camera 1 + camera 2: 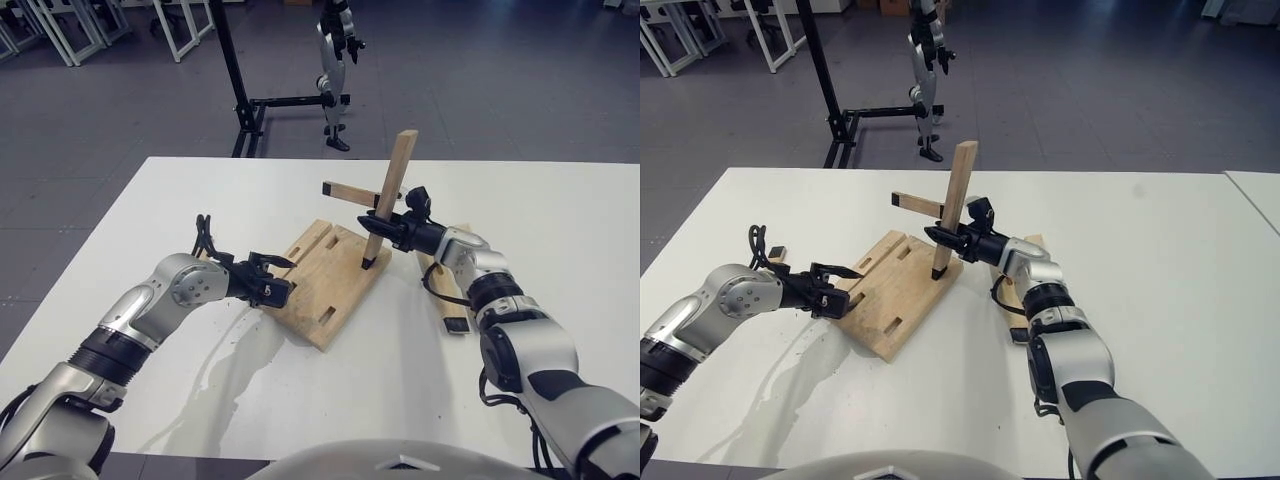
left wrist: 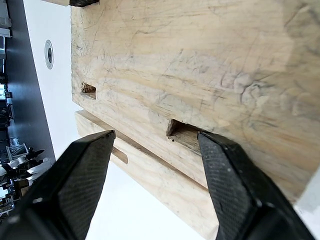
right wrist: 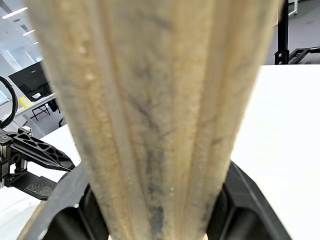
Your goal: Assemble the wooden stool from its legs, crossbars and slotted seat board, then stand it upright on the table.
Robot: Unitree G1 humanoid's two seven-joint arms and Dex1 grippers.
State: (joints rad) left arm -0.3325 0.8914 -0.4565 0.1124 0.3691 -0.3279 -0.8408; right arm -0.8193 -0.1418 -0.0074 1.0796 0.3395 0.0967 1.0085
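Right hand [image 1: 378, 228] clamps the tilted leg [image 1: 398, 170], foot on the seat board [image 1: 320, 290] lying on the bench [image 1: 560, 220]; left hand [image 1: 280, 280] sits open at the board's edge, so a push could skid the board or jam the leg.

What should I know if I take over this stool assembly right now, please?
Left gripper: open, at the left corner of the seat board.
Right gripper: shut on a leg, nearly upright, lower end on the board by a slot; seating unclear.
A crossbar juts from that leg.
Another wooden piece lies on the table under the right forearm.
To do: fit remaining parts, stand the stool upright.
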